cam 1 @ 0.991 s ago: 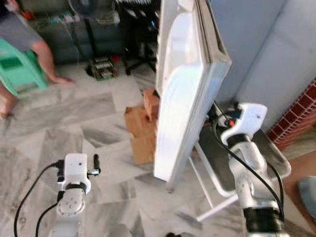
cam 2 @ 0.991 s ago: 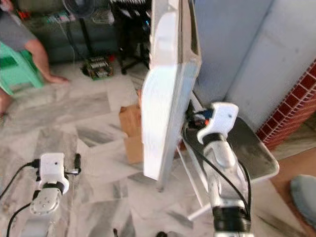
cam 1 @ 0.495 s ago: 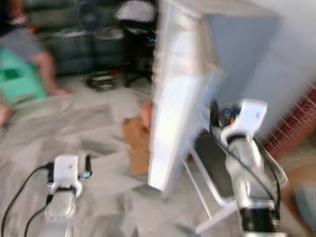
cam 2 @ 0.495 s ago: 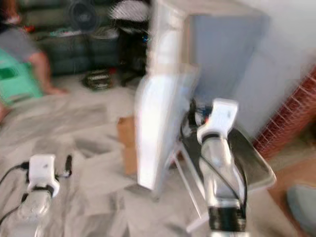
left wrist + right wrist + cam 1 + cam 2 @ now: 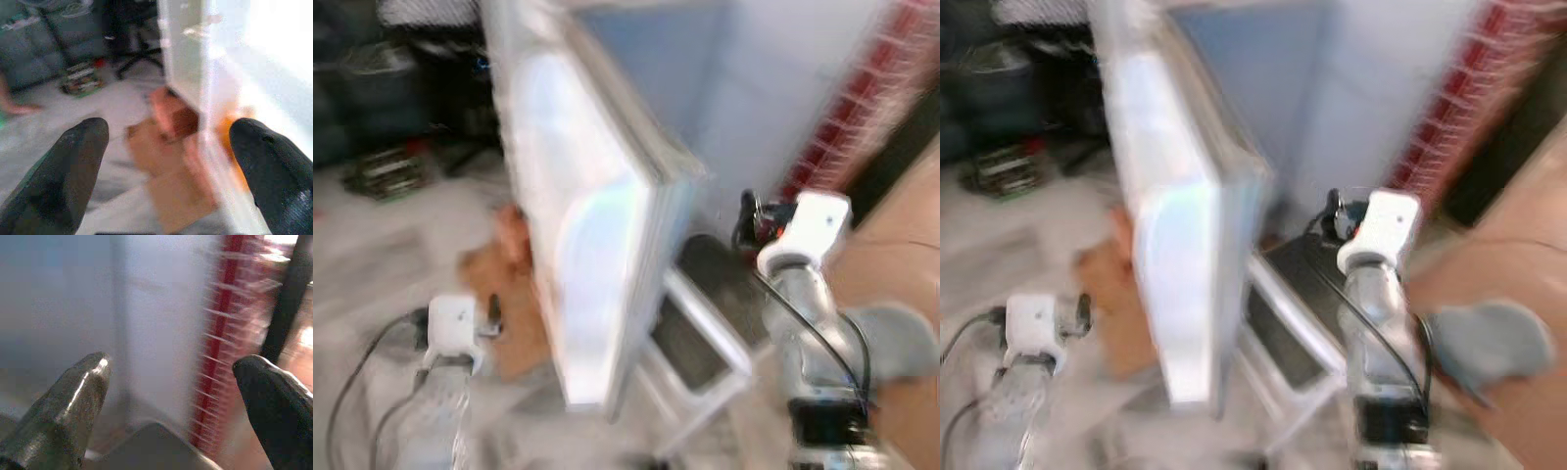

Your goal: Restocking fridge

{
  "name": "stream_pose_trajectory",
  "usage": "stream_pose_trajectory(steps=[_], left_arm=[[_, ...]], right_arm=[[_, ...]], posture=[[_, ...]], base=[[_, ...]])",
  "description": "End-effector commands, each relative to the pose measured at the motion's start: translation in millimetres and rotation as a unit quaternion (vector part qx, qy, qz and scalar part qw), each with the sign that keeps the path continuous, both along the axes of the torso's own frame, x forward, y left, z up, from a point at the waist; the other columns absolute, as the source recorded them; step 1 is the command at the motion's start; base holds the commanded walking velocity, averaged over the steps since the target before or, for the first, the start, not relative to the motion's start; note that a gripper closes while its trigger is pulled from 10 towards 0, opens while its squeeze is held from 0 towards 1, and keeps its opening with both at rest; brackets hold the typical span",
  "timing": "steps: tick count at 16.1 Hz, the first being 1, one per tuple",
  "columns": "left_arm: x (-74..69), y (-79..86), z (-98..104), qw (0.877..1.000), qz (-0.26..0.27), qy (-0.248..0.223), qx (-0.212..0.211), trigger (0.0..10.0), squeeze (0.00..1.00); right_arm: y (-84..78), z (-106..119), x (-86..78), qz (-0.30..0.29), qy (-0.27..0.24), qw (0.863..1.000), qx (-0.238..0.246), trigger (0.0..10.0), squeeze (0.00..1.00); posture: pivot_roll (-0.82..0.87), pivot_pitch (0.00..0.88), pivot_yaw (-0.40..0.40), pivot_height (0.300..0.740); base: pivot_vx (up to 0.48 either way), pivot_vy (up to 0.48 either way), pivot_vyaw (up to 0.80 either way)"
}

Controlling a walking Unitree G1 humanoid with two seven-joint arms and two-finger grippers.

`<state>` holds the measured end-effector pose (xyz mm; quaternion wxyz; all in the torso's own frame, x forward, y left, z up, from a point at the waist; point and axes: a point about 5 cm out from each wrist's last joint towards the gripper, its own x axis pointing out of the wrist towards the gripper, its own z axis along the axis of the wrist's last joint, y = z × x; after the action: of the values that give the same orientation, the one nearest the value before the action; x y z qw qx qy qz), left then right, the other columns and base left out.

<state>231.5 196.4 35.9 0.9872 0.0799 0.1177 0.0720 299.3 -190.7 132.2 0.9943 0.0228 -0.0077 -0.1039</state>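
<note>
Both eye views blurred. Fridge door (image 5: 597,225) stands open, edge-on, centre of my view. Left gripper (image 5: 166,161) low beside it, fingers spread, empty, cardboard (image 5: 171,181) on the floor ahead. Right gripper (image 5: 171,401) raised past the door, fingers apart, empty, facing a blue wall (image 5: 63,298) and red brick (image 5: 230,333).

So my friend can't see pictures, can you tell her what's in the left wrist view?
A blurry view looks out between the left gripper, its jaws wide open and holding nothing. Ahead, a tall white fridge door stands edge-on, with brown cardboard on the pale floor at its foot. A dark sofa and chair legs sit further back.
</note>
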Motion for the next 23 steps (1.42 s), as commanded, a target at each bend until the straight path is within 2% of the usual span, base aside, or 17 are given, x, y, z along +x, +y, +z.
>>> stream_pose_trajectory(steps=[1, 4, 6, 7, 8, 9, 11, 13, 14, 16, 17, 18, 19, 20, 21, 22, 23], left_arm=[[-8.0, 9.2, -5.0, 1.000, 0.012, 0.017, 0.013, 10.0, 0.00], [-8.2, 9.9, -5.1, 0.999, 0.019, 0.021, 0.013, 10.0, 0.00], [-6.1, 10.1, -6.6, 0.999, 0.019, 0.030, 0.016, 10.0, 0.00], [-7.4, 10.7, -14.1, 0.997, 0.018, 0.069, 0.014, 10.0, 0.00], [-18.7, 16.7, -24.8, 0.993, 0.026, 0.116, 0.011, 10.0, 0.00], [-27.0, 21.5, -30.4, 0.990, 0.041, 0.134, -0.002, 10.0, 0.00], [-59.5, 27.3, -50.7, 0.975, 0.060, 0.213, -0.008, 10.0, 0.00], [-77.5, 26.3, -57.4, 0.966, 0.083, 0.242, -0.042, 10.0, 0.00], [-77.8, 26.5, -57.4, 0.965, 0.088, 0.244, -0.044, 10.0, 0.00], [-71.2, 28.6, -52.9, 0.964, 0.088, 0.252, -0.016, 10.0, 0.00], [-68.7, 28.0, -52.0, 0.965, 0.084, 0.249, -0.021, 10.0, 0.00], [-69.0, 28.9, -53.5, 0.964, 0.090, 0.247, -0.027, 10.0, 0.00], [-70.7, 30.0, -56.3, 0.964, 0.099, 0.246, -0.035, 10.0, 0.00], [-71.1, 30.8, -58.5, 0.963, 0.102, 0.244, -0.042, 10.0, 0.00], [-69.9, 32.2, -63.5, 0.962, 0.100, 0.248, -0.051, 10.0, 0.00], [-67.4, 33.2, -65.9, 0.962, 0.098, 0.251, -0.047, 10.0, 0.00], [-64.1, 34.6, -65.8, 0.963, 0.092, 0.251, -0.033, 10.0, 0.00]], right_arm=[[9.9, 3.0, 5.3, 0.025, 0.000, 1.000, -0.003, 10.0, 0.00], [41.1, 7.3, 20.4, 0.139, 0.013, 0.990, 0.025, 10.0, 0.00], [59.1, 15.7, 30.2, 0.194, 0.015, 0.981, 0.015, 10.0, 0.00], [69.1, 22.8, 38.2, 0.211, 0.016, 0.977, -0.007, 10.0, 0.00], [85.6, 30.1, 44.5, 0.238, 0.011, 0.971, -0.008, 10.0, 0.00], [95.3, 34.0, 47.9, 0.248, 0.006, 0.969, -0.007, 10.0, 0.00], [128.4, 38.1, 54.7, 0.282, 0.008, 0.959, -0.004, 10.0, 0.00], [158.2, 44.6, 57.9, 0.312, 0.007, 0.950, 0.000, 10.0, 0.00], [166.8, 48.2, 58.0, 0.321, 0.004, 0.947, 0.004, 10.0, 0.00], [198.3, 58.9, 55.7, 0.357, 0.022, 0.934, 0.001, 10.0, 0.00], [241.9, 84.1, 13.8, 0.562, 0.039, 0.820, 0.097, 10.0, 0.00], [234.8, 142.2, -39.1, 0.726, -0.036, 0.669, 0.154, 10.0, 0.00], [212.1, 160.2, -56.6, 0.764, -0.055, 0.626, 0.146, 10.0, 0.00], [197.6, 160.8, -53.9, 0.757, -0.047, 0.635, 0.147, 10.0, 0.00], [167.6, 124.7, -43.2, 0.738, -0.002, 0.668, 0.089, 10.0, 0.00], [154.2, 94.0, -31.6, 0.701, 0.041, 0.710, 0.055, 10.0, 0.00], [147.8, 72.6, -22.6, 0.668, 0.072, 0.739, 0.047, 10.0, 0.00]], posture=[[0.13, 0.023, -0.053, 0.740], [0.14, 0.024, -0.065, 0.740], [0.14, 0.019, -0.071, 0.740], [0.15, 0.012, -0.076, 0.740], [0.16, 0.003, -0.081, 0.740], [0.17, 0.000, -0.088, 0.740], [0.21, 0.000, -0.104, 0.740], [0.23, 0.000, -0.114, 0.740], [0.24, 0.000, -0.119, 0.740], [0.26, 0.000, -0.139, 0.740], [0.27, 0.006, -0.154, 0.740], [0.26, 0.007, -0.164, 0.740], [0.25, 0.009, -0.165, 0.740], [0.24, 0.006, -0.160, 0.740], [0.21, 0.000, -0.151, 0.740], [0.21, 0.000, -0.148, 0.740], [0.21, 0.000, -0.142, 0.740]], base=[[0.000, 0.000, 0.00], [0.000, 0.000, 0.00], [0.000, 0.000, 0.00], [0.000, 0.000, 0.00], [0.000, 0.000, 0.00], [0.000, 0.000, 0.00], [0.000, 0.000, 0.00], [0.000, 0.000, 0.00], [0.000, 0.000, 0.00], [0.000, 0.000, 0.00], [0.000, 0.000, 0.00], [0.000, 0.000, 0.00], [0.000, 0.000, 0.00], [0.000, 0.000, 0.00], [0.000, 0.000, 0.00], [0.000, 0.000, 0.00], [0.000, 0.000, 0.00]])
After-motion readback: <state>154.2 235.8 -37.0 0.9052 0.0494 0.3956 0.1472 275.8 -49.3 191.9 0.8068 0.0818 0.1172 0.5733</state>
